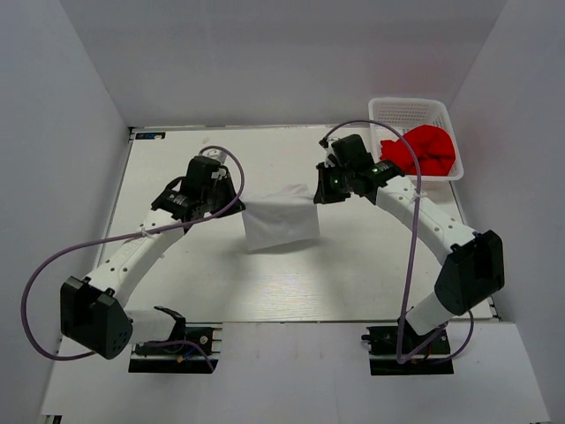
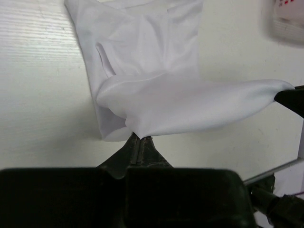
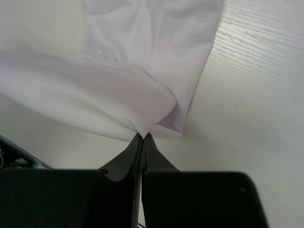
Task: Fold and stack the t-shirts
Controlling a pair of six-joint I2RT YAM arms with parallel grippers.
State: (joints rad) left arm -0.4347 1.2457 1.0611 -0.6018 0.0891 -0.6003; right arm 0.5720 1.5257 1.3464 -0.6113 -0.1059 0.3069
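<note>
**Desk:** What did the 2 arms have in hand?

**Photographer:** The white t-shirt (image 1: 281, 221), strung between them over the middle of the worktop (image 1: 265, 291). The left gripper (image 2: 138, 137) was clenched on 1 side of the cloth. The right gripper (image 3: 142, 137) was clenched on the opposite side. Each had its jaws pressed together on a pinch of fabric. The pinched edge hung raised between them, and the rest of the shirt trailed away from the arms' bases and lay on the worktop.

**Desk:** And the second shirt?

**Photographer:** The red t-shirt (image 1: 424, 148) sat bunched in the white basket (image 1: 410, 104) at the far right corner, well apart from both grippers.

**Desk:** Which step was that, then?

**Photographer:** By my reading, a fold of shirt 1 of 2, caught midway. The task looked early: the white shirt was not yet flat and finished, the red one was not begun, and there was no stack.

**Desk:** What did the next move call for?

**Photographer:** Probably both arms carrying the raised edge together, level, toward the far edge of the shirt. They would lay it down so the 2 edges met, and only then let go. The cloth was limp, so an uneven pull could skew the fold or drag the layer underneath.
</note>
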